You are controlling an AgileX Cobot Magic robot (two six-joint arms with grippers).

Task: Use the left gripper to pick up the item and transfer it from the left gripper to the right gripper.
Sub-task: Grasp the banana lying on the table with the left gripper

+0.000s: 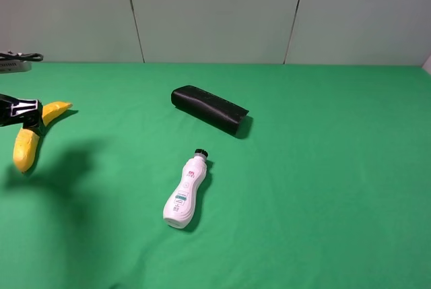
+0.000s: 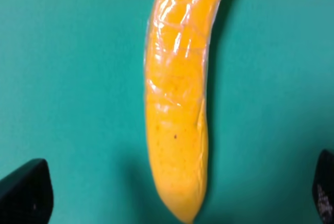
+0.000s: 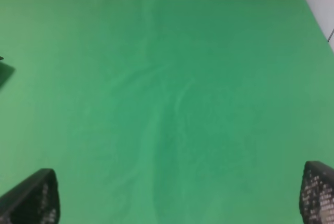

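LEFT EDGE OF THE BENCH: The left gripper [image 1: 27, 117] stands over the banana [image 1: 25, 149], its jaws spread wide. A dark fingertip [image 2: 26, 192] shows well clear of the fruit on either side. The right gripper [image 3: 174, 195], likewise spread and empty, looks down on bare green cloth [image 3: 172, 104].

Whether the claw is low enough to close on the fruit is hard to judge from these angles. A sound pick likely means dropping until the pads flank the thick middle. The jaws should then close across the narrow width, leaving one end free for the handover.

The banana is curved and tapering, wrapped in glossy, crinkled film that may slip. Toward the bench's centre lie a smooth, waisted white bottle [image 1: 185, 191] with a black cap and, nearer the back edge, a matte black oblong case [image 1: 210, 110].
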